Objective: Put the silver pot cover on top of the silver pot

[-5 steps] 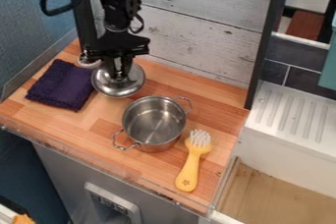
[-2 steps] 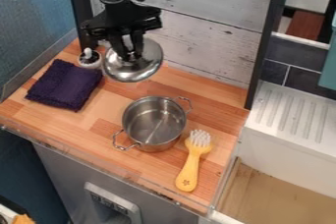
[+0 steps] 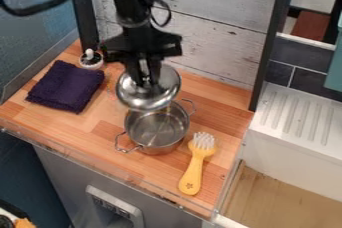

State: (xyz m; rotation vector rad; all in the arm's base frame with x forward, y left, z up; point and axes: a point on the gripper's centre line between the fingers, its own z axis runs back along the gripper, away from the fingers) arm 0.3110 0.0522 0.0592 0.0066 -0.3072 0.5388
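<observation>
The black gripper (image 3: 146, 81) hangs above the back part of the counter, shut on the knob of the silver pot cover (image 3: 159, 95). Held in the air and somewhat tilted, the cover overlaps the back-left part of the pot's opening in this view. Below and toward the front stands the silver pot (image 3: 158, 131), upright on the wood, with one handle at its front left and the other at its back right. The cover hides part of the pot's back rim.
A folded dark purple towel (image 3: 65, 86) lies at the left, with a small white-and-black container (image 3: 91, 59) behind it. A yellow brush (image 3: 194, 167) lies right of the pot. The wooden counter (image 3: 87, 131) meets a white plank wall at the back.
The gripper has carried the cover up off the back left of the counter, then rightward and toward the pot. The pot, towel and brush have stayed where they were.
</observation>
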